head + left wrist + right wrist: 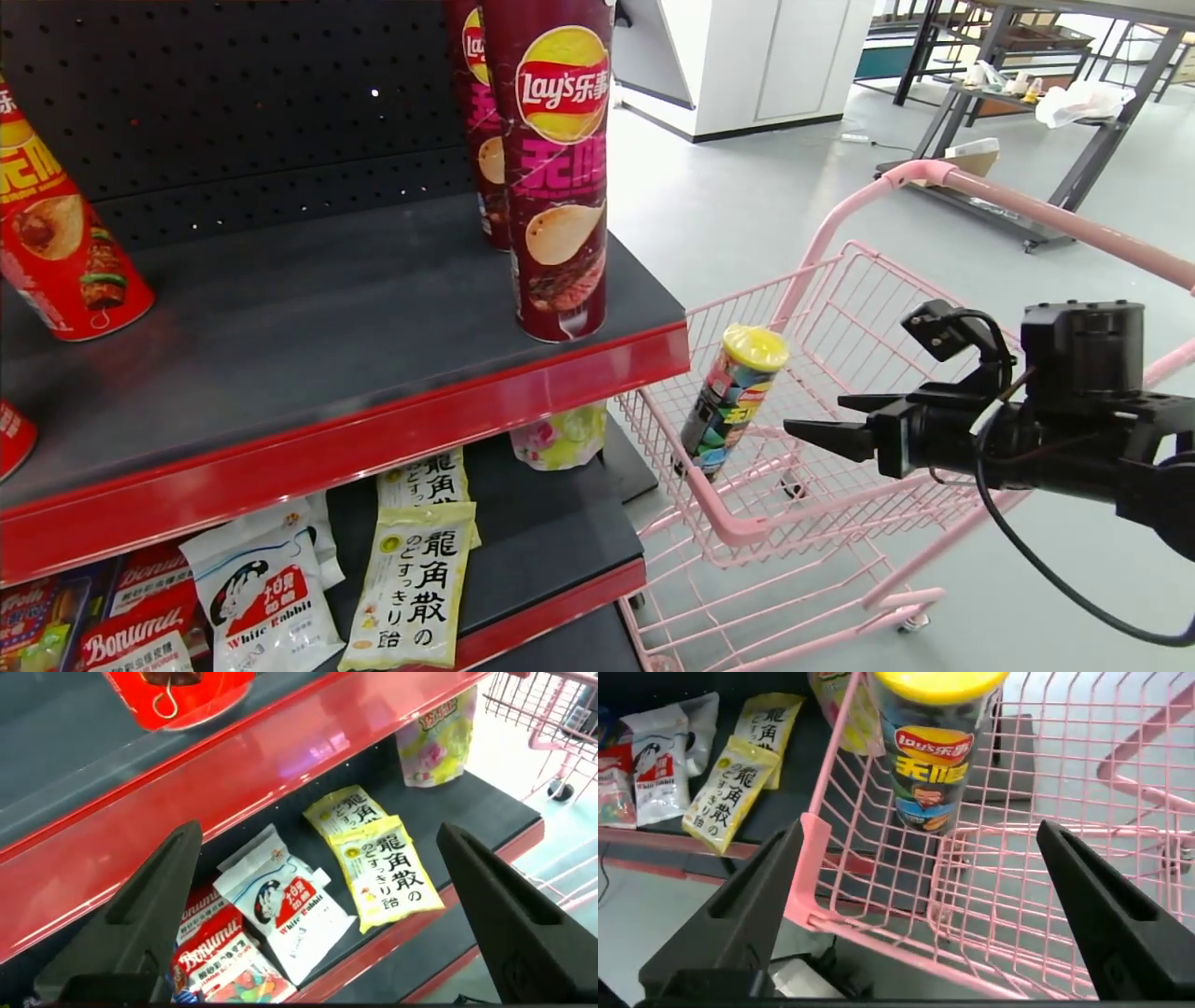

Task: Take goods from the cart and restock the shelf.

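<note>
On the grey floor, the cart (738, 534) held a leaning can (733, 401); over the cart's basket, the spread-open right gripper (831, 420) needed to straddle the can's middle squarely.

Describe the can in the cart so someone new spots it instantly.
Pink wire cart right of the red-edged shelf. One chip can leans inside its basket. Yellow lid, dark multicoloured wrap, unlike the maroon shelf cans.

Front maroon chip can (558, 187): top cut by frame edge. 2nd maroon can (478, 159) behind it, mostly hidden. Red can (56, 252) at far left clipped by edge. Yellow-green bag (560, 437): upper part behind shelf lip (373, 440). Yellow-lidded can (936, 756) in cart (813, 873): lid top cut off in rt wrist view.
</note>
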You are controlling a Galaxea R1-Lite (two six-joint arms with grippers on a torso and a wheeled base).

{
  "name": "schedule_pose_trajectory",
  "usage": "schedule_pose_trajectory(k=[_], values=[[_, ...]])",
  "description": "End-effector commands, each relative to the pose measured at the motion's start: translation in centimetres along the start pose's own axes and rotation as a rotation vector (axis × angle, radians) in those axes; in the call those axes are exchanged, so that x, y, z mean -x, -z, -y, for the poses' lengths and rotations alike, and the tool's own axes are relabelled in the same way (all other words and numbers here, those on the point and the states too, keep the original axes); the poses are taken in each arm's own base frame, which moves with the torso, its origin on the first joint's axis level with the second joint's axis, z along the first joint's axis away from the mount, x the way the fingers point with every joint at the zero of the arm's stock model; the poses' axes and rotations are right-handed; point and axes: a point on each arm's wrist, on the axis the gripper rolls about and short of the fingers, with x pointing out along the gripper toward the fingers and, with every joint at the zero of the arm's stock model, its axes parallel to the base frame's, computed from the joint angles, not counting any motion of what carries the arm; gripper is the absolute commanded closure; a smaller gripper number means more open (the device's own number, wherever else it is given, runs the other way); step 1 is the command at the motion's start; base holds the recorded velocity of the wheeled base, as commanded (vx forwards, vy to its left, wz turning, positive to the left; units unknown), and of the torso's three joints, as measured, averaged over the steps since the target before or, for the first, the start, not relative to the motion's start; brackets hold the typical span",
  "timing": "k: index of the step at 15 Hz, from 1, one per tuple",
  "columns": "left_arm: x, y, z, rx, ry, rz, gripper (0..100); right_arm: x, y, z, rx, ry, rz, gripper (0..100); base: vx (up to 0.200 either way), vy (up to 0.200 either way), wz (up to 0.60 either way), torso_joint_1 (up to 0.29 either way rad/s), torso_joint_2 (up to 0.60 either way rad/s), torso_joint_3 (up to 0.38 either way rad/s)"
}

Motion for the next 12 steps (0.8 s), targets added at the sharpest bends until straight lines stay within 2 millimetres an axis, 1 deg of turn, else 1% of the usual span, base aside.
schedule_pose_trajectory(k=[1, 4, 7, 12], values=[[-0.3, -0.3, 0.0, -0.006, 0.008, -0.016, 0, -2.5, 0.1, -0.2, 0.005, -0.051, -0.033, 0, 0.0, 0.0, 0.0, 0.0, 0.0, 0.0], [-0.7, -0.5, 0.1, -0.012, 0.014, -0.039, 0, -4.1, -0.4, 0.1, 0.013, -0.074, -0.026, 0, 0.0, 0.0, 0.0, 0.0, 0.0, 0.0], [-0.7, -0.6, 0.1, -0.013, 0.013, -0.041, 0, -5.8, -0.6, 0.8, 0.011, -0.094, -0.03, 0, 0.0, 0.0, 0.0, 0.0, 0.0, 0.0], [-0.9, -0.8, 0.1, -0.015, 0.013, -0.048, 0, -7.9, -1.1, 1.8, 0.016, -0.102, -0.017, 0, 0.0, 0.0, 0.0, 0.0, 0.0, 0.0]])
